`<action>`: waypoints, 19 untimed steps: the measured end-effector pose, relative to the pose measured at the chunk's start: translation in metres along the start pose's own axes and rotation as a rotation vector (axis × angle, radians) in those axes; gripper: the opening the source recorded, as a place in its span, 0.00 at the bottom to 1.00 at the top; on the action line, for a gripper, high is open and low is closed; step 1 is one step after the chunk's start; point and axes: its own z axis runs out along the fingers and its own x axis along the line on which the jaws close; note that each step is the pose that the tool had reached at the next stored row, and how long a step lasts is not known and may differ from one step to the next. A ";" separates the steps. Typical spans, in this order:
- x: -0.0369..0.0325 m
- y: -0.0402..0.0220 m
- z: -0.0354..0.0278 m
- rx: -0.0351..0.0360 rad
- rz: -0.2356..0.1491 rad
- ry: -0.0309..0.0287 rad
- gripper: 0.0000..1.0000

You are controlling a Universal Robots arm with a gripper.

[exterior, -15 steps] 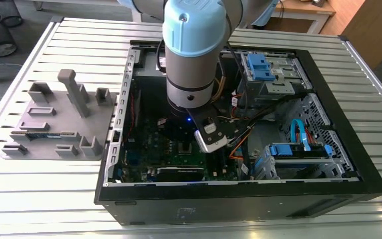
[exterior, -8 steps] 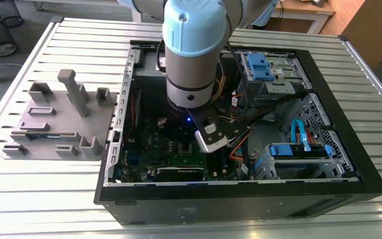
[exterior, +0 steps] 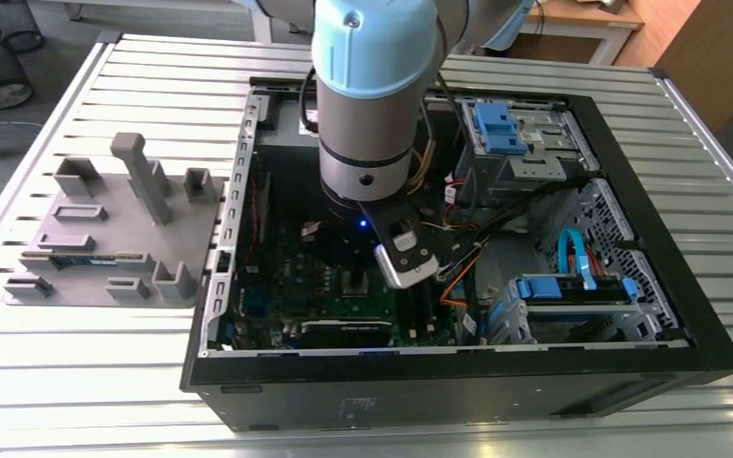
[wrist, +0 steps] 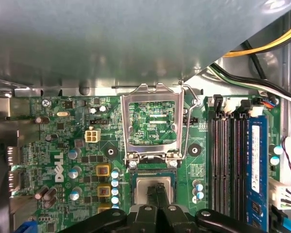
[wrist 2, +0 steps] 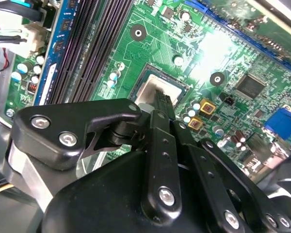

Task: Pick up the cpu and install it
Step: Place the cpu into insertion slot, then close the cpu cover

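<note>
1. While the arm [exterior: 366,114] reaches down into the open computer case [exterior: 456,386], the gripper [exterior: 359,283] hangs low over the green motherboard [exterior: 297,286], near the middle of the case in the exterior view
2. In the first wrist view the cpu [wrist: 140,189] lies flat in its socket [wrist: 154,174] on the motherboard, silvery top upward; in the second wrist view the cpu [wrist 2: 146,90] shows as a pale square inside the socket's dark rim
3. The jaws are drawn together: the 2 slim black fingers [wrist: 151,196] stand side by side with only a hairline between them and nothing clamped there
4. Their tips sit over the middle of the cpu's top (whether they press on it or stand just above it, I cannot tell)
5. Just beside the cpu, the socket's metal hold-down frame [wrist: 124,126] stands swung open, the board visible through its window, and a thin wire lever [wrist: 185,126] runs along 1 side of that frame
6. Black memory slots [wrist: 225,160] and 1 blue memory stick [wrist: 254,155] run parallel to each other near the socket, apart from it
7. Outside the case, on the exterior view's left, a grey fixture [exterior: 87,248] with upright posts and pockets sits on the slatted metal table [exterior: 150,67], just beside the case wall
</note>
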 end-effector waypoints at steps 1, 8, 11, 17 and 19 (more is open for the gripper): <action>-0.0001 0.0000 -0.0014 0.0002 0.000 0.0000 0.11; -0.0004 -0.0002 -0.0128 0.0003 0.000 0.0000 0.11; -0.0004 -0.0002 -0.0137 0.0001 0.000 -0.0001 0.11; -0.0005 -0.0009 -0.0138 0.0003 0.000 0.0000 0.11; -0.0005 -0.0019 -0.0138 0.0003 0.000 0.0000 0.11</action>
